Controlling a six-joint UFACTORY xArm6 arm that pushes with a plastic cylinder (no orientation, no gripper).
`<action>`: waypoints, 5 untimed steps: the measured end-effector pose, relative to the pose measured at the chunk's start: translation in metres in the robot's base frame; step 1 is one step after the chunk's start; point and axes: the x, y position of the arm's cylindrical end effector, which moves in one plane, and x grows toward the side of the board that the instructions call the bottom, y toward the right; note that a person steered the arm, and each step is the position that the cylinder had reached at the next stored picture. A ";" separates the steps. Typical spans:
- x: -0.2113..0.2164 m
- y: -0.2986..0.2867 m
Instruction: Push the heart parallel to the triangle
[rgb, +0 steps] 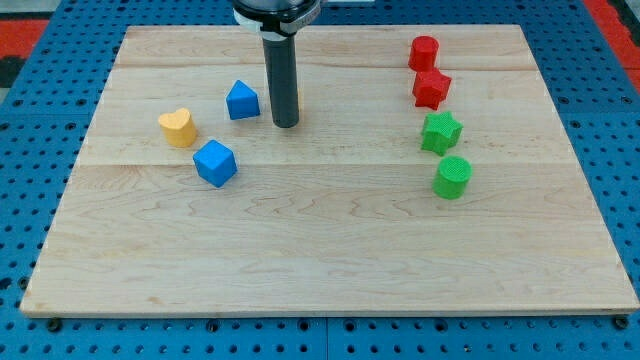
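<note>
tip (285, 124): bare rod, no fingers to open or close | heart (178, 127): well off to tip's left in the view, past triangle (242, 101) | risk: tip bumps triangle or cube (215, 163) on the way, or heart slides crooked on desk (330, 250)

Bright, even overhead light on my feed. Wooden board (330, 240) sharp throughout, no glare. Blocks throw only short, soft shadows. No blur, no noticeable edge distortion.
</note>
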 end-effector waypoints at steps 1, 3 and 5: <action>0.015 -0.010; 0.039 -0.108; 0.017 -0.153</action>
